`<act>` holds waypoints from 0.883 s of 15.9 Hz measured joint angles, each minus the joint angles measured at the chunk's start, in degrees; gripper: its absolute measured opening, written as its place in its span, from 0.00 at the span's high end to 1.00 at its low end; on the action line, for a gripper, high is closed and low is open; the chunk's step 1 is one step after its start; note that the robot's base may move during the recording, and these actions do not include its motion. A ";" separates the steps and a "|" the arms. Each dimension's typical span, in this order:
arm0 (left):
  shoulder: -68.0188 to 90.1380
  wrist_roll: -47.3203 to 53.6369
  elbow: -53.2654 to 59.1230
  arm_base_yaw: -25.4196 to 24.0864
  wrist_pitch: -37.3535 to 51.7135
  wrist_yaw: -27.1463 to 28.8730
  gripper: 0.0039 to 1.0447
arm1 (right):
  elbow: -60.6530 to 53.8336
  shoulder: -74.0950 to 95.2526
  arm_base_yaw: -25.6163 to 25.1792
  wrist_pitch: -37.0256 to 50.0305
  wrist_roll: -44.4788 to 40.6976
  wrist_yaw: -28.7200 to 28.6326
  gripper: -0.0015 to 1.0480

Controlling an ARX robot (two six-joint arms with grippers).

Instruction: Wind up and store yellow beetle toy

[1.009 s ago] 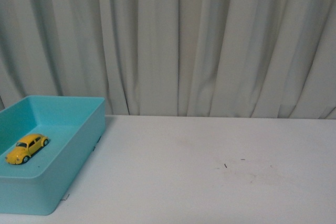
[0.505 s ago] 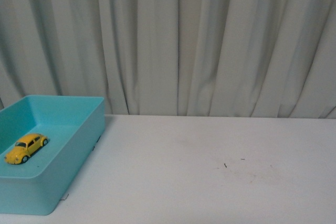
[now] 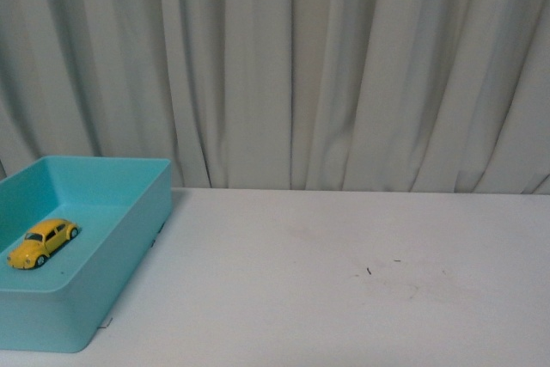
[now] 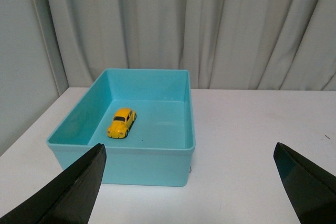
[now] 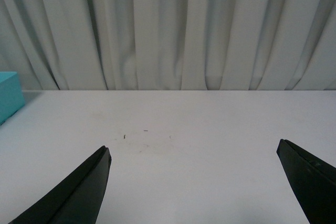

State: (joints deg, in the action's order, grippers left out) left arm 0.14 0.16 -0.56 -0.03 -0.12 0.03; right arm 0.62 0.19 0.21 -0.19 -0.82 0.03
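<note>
The yellow beetle toy sits on its wheels on the floor of the teal bin at the table's left, apart from every wall; it looks light, rigid and glossy, so likely slippery on its rounded roof, and the flatter door sides seem the safest place to pinch. The left gripper hangs short of the bin, jaws spread wide and empty. The right gripper is likewise spread over the bare white table.
</note>
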 joint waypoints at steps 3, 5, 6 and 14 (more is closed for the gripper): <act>0.00 0.00 0.00 0.00 0.02 0.00 0.06 | 0.00 0.00 0.00 0.04 0.00 -0.02 0.06; 0.00 0.00 0.00 0.00 -0.02 0.00 0.06 | 0.00 0.02 0.00 0.15 0.00 -0.02 0.06; 0.00 0.00 0.00 0.00 0.04 0.02 0.06 | 0.00 0.02 0.00 0.07 0.00 -0.02 0.06; 0.00 -0.04 0.00 0.00 -0.09 -0.02 0.06 | 0.00 0.02 0.00 0.02 -0.02 -0.02 0.06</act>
State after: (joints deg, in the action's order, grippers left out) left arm 0.14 0.12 -0.56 -0.03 -0.21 0.01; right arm 0.62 0.21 0.21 -0.16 -0.84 0.01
